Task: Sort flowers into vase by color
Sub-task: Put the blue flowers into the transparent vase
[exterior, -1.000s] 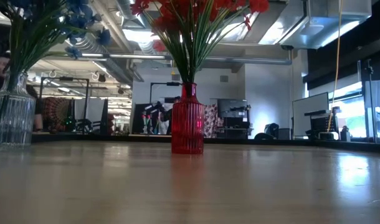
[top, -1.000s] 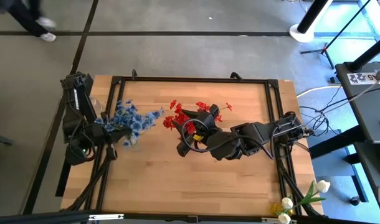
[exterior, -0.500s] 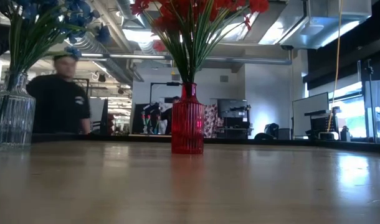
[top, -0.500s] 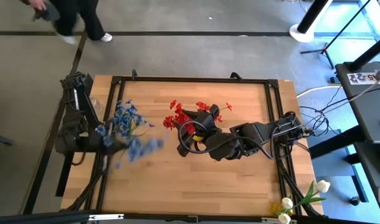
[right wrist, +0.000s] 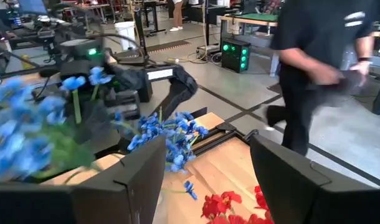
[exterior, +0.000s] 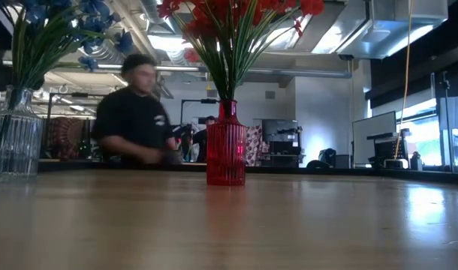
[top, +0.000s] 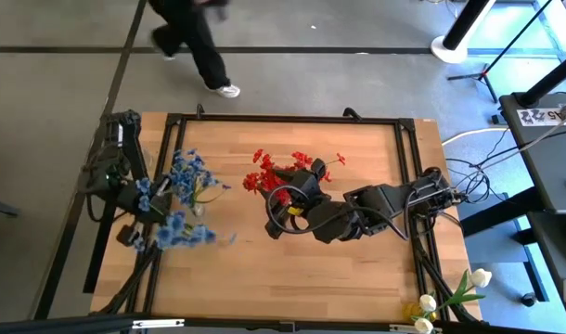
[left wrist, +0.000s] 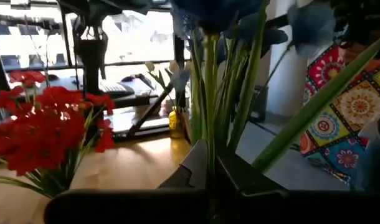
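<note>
A clear vase (exterior: 11, 139) near the table's left edge holds blue flowers (top: 186, 174). A red vase (exterior: 226, 146) in the middle holds red flowers (top: 288, 167). My left gripper (top: 146, 232) is at the near left, beside the clear vase, shut on a loose sprig of blue flowers (top: 188, 232). My right gripper (top: 281, 206) hovers open just near of the red flowers, with nothing between its fingers (right wrist: 137, 171). My left gripper pinches the sprig's green stems (left wrist: 210, 163) between its two fingers, at the stem end. It comes in about level from the table's left. The blue blooms (right wrist: 22, 140) stick out past the fingers toward the table's right, lifted clear of the table.
White flowers (top: 450, 295) stand in a yellow vase on the table's near right corner. A black frame (top: 292, 119) runs around the table's edges. A person (exterior: 135, 120) walks on the floor beyond the far edge. Bare wood lies along the near side.
My left gripper has swung from beside the clear vase toward the table's near edge and turned, still shut on the blue sprig. The sprig's blooms have moved from beside the vase's bunch to nearer the front. A person has walked past behind the table.
</note>
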You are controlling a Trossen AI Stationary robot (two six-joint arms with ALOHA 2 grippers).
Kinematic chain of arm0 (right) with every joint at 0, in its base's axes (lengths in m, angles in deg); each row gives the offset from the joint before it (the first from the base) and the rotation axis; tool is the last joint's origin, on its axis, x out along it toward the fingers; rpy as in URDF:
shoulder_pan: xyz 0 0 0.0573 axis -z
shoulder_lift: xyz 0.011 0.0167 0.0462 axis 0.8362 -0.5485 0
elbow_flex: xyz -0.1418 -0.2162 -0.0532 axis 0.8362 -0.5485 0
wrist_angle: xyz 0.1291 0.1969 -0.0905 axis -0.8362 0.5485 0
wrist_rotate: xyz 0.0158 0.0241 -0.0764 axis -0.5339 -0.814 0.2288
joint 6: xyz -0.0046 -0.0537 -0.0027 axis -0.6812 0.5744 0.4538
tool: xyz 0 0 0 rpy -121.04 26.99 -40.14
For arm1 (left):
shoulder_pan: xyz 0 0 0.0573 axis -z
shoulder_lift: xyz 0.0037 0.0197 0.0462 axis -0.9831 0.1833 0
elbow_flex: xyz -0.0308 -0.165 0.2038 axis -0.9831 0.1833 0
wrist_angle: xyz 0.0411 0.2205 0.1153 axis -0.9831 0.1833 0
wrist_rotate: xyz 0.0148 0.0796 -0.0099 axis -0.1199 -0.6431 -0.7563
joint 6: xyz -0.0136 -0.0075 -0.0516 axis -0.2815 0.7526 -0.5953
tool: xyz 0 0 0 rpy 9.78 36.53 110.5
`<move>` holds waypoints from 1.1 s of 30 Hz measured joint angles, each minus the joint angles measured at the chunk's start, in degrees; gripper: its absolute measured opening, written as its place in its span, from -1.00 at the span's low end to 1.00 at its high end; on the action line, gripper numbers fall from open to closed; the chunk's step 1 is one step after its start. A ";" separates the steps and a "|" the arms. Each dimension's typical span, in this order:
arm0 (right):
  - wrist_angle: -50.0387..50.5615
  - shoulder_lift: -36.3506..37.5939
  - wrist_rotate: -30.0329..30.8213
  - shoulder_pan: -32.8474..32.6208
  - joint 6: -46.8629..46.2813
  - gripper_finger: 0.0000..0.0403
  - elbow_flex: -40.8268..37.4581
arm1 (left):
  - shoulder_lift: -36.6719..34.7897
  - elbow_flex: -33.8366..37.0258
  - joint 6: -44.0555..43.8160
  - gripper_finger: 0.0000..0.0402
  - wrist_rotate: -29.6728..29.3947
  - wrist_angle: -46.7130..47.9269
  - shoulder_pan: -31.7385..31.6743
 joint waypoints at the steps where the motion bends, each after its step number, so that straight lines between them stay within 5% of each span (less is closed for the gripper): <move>1: 0.18 0.00 -0.31 -0.05 0.00 0.17 0.00 | -1.50 0.71 0.86 -1.00 -0.11 -0.11 0.12; 17: 7.86 0.00 -0.37 -0.47 -5.77 0.17 0.00 | -16.02 10.39 11.86 -1.00 -5.50 -2.41 0.05; 25: 7.83 0.00 -0.37 0.12 -6.01 0.17 0.00 | -15.92 10.85 14.86 -1.00 -6.95 -5.15 -0.09; 33: 8.24 0.00 -0.51 0.13 -6.01 0.17 0.00 | -13.86 11.88 11.19 -1.00 -15.51 -5.34 -0.11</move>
